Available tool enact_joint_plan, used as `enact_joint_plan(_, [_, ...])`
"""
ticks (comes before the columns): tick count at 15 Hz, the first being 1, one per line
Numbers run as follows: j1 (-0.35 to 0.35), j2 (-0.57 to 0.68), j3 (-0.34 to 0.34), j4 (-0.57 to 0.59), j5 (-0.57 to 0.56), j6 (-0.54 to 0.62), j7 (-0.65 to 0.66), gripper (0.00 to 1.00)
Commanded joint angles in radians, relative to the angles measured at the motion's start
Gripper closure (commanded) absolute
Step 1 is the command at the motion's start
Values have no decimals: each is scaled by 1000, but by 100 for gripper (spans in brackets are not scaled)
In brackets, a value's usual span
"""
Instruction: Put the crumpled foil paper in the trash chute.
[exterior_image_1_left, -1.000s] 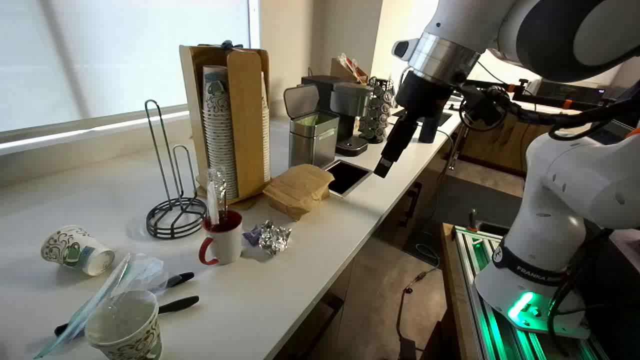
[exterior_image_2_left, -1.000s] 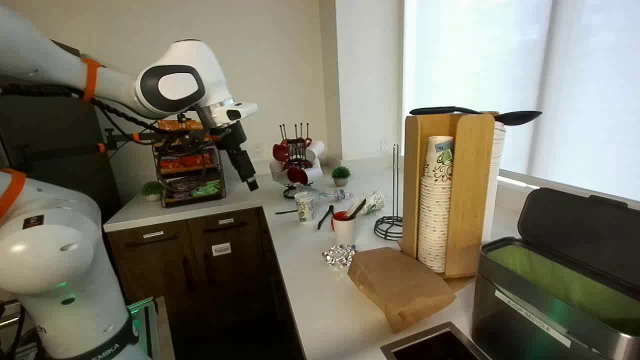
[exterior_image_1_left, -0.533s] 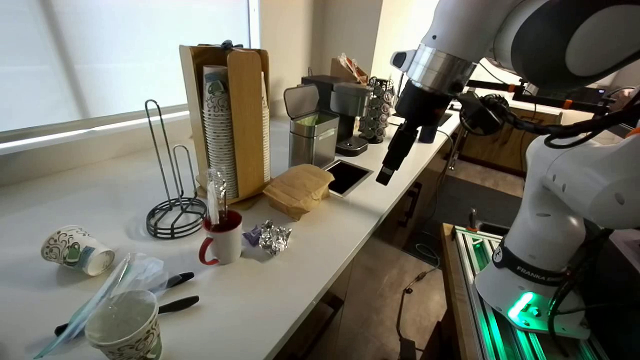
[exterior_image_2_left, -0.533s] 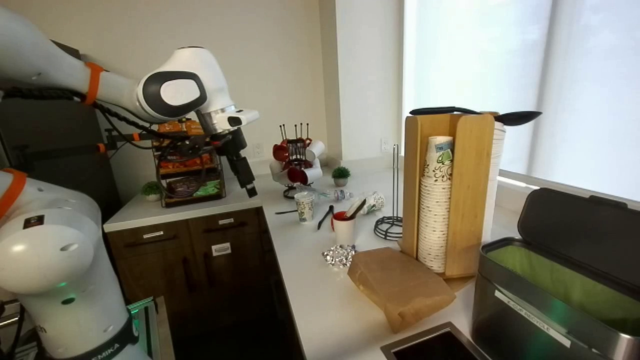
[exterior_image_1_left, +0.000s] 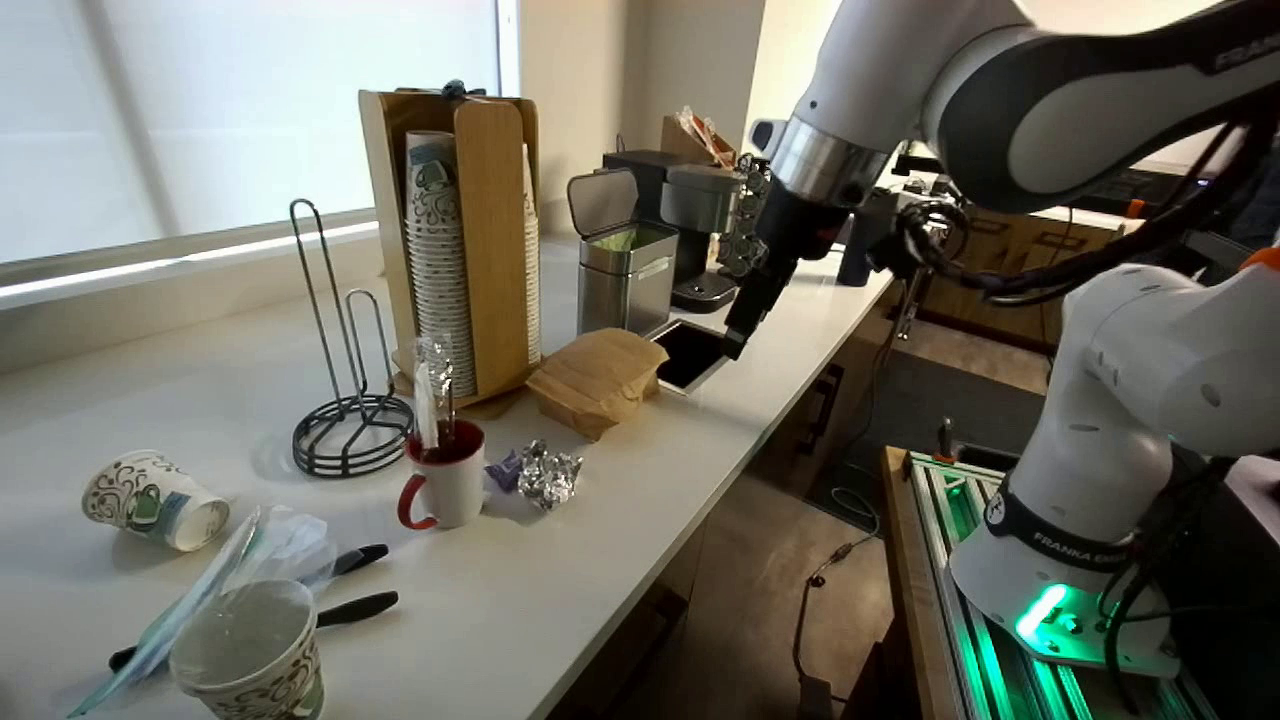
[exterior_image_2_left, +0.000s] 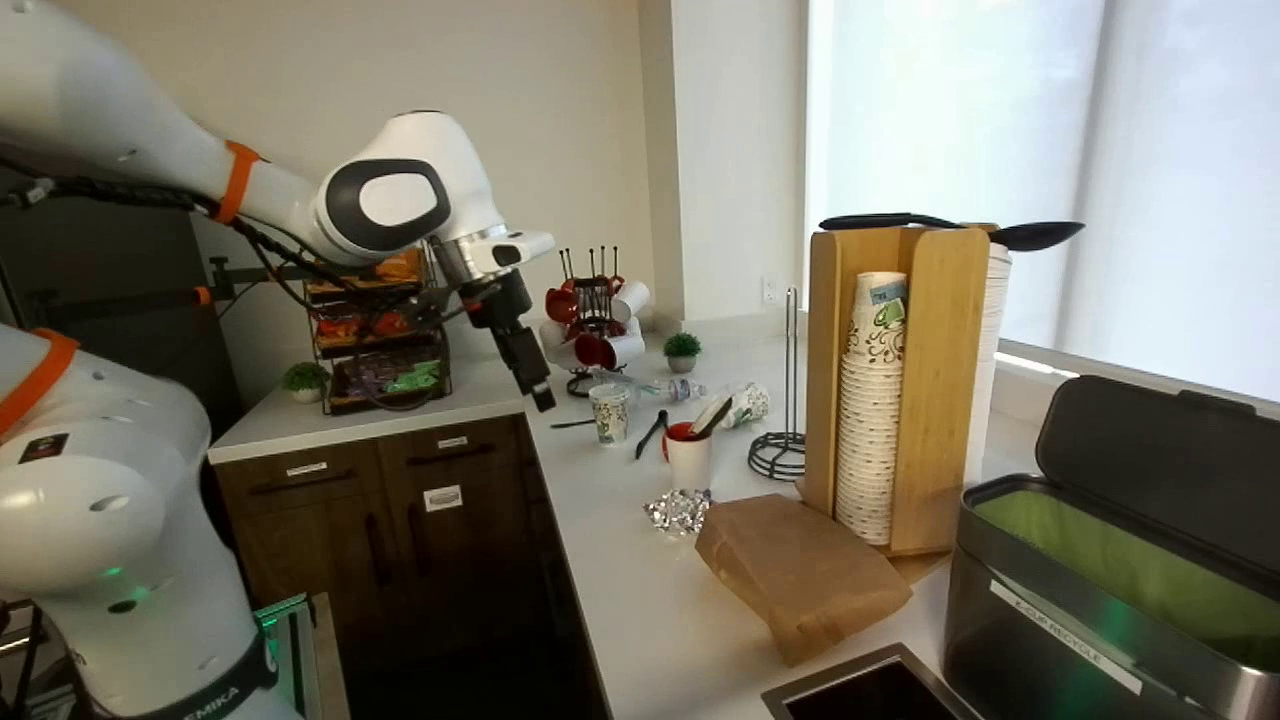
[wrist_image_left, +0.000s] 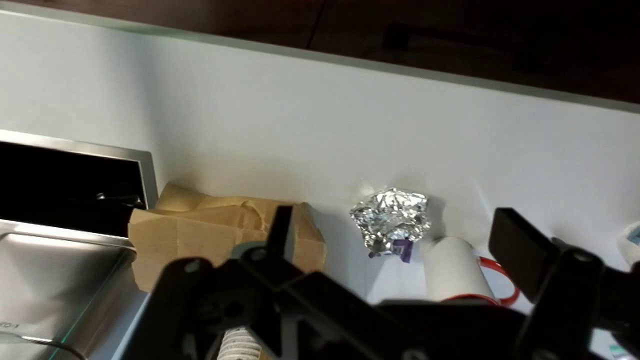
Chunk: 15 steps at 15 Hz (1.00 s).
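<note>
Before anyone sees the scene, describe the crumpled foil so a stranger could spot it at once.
Find the long white counter. Look between the brown paper bag and the red-handled white mug. There lies the crumpled foil, the only shiny silver lump beside them.

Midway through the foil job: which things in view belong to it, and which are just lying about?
For the job:
gripper, open
crumpled foil
trash chute

Just lying about:
paper bag
red-handled mug
tipped paper cup
upright paper cup
purple scrap at the foil's edge, apparently
wooden cup holder
K-Cup recycle bin
</note>
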Motion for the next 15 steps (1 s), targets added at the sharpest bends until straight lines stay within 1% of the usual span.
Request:
enact_joint_plan(1, [-58, 249, -42, 26, -138, 140, -133, 0])
enact_joint_plan(3, [-75, 372, -72, 61, -215, 222, -210, 0])
enact_joint_plan(5, [-82, 502, -83, 120, -293, 302, -261, 0])
enact_joint_plan(6, [-69, 566, -103, 154, -292, 339, -288, 0])
enact_joint_plan(7, [-57, 429, -106, 74, -263, 294, -236, 0])
enact_joint_plan(8, [-55, 475, -115, 94, -265, 309, -243, 0])
enact_joint_plan(9, [-54, 488, -119, 101, -265, 309, -243, 0])
enact_joint_plan(12, [-52, 466, -118, 98, -264, 308, -243, 0])
enact_joint_plan(14, [-69, 519, -90, 130, -324, 363, -186, 0])
enact_joint_plan(15, [-96, 566, -63, 166, -403, 370, -129, 0])
